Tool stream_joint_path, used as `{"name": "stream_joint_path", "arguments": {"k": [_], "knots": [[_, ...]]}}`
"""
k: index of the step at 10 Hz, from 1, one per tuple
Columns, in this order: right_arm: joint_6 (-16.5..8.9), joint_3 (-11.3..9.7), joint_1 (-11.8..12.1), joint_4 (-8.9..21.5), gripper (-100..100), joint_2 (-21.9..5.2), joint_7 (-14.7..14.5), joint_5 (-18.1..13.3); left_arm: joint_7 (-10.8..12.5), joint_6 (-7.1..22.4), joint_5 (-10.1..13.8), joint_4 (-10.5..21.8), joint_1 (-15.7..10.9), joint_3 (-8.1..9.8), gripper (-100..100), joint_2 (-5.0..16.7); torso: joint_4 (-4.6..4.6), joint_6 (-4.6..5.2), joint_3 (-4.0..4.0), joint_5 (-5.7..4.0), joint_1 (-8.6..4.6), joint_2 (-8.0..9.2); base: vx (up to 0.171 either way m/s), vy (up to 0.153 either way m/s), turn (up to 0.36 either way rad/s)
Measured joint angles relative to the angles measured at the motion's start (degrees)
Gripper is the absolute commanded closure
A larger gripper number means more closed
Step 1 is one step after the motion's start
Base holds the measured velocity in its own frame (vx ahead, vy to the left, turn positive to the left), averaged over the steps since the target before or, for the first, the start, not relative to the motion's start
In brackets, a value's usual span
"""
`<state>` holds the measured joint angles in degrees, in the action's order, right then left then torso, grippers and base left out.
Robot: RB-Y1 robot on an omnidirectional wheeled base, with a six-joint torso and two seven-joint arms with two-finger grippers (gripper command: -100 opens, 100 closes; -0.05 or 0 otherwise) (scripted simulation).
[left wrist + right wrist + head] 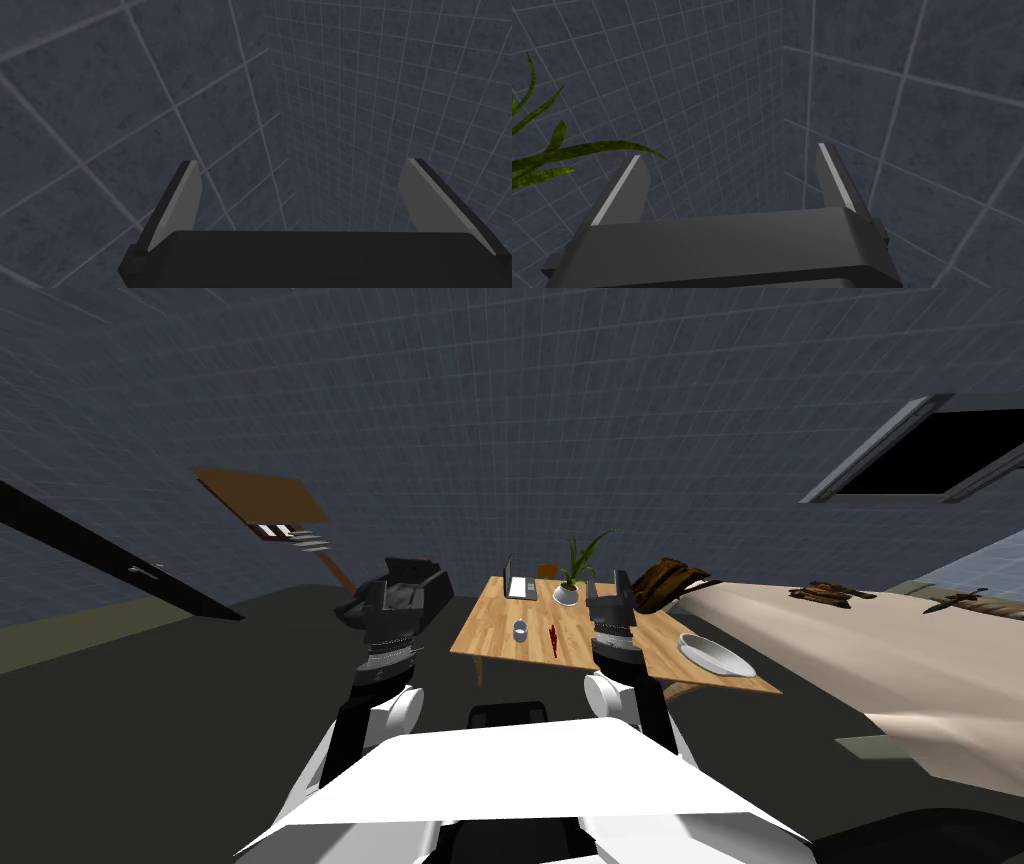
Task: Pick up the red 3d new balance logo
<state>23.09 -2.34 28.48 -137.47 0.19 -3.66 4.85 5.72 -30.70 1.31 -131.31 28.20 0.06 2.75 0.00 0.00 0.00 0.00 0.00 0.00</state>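
Red logo point(552, 638) sits on the wooden table point(490, 643), near the table's front edge, roughly mid-width. It reads as a thin dark-red sliver with its long axis running front-to-back across the table, away from the robot. Also on the table: small grey cup point(520, 631) just left of the logo, white bowl point(712, 654) near the table's right front corner, laptop point(520, 585) and potted plant point(572, 578) toward the table's back edge. Right gripper point(729, 151) is raised over the table's front part, fingers apart, nothing between them, aimed up at the wall rather than down at the table. Left gripper point(302, 161) has its fingers apart too, holds nothing, and hangs off the table's left side. Right arm is nearer: the logo lies just left of it and lower. It probably has to tip down and turn so the fingers straddle the logo's thin width.
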Motion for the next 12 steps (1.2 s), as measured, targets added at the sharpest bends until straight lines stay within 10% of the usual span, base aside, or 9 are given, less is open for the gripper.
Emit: {"name": "stream_joint_path", "arguments": {"k": [12], "knots": [[-13.1,-7.4,-3.8,9.5,-100,-7.9,2.6,-17.8,0.0,0.0,0.0,0.0,0.0,0.01,0,0.0,0.03,-0.01,0.08,-0.08,-0.34,0.13,-0.053,-0.087,0.139]]}}
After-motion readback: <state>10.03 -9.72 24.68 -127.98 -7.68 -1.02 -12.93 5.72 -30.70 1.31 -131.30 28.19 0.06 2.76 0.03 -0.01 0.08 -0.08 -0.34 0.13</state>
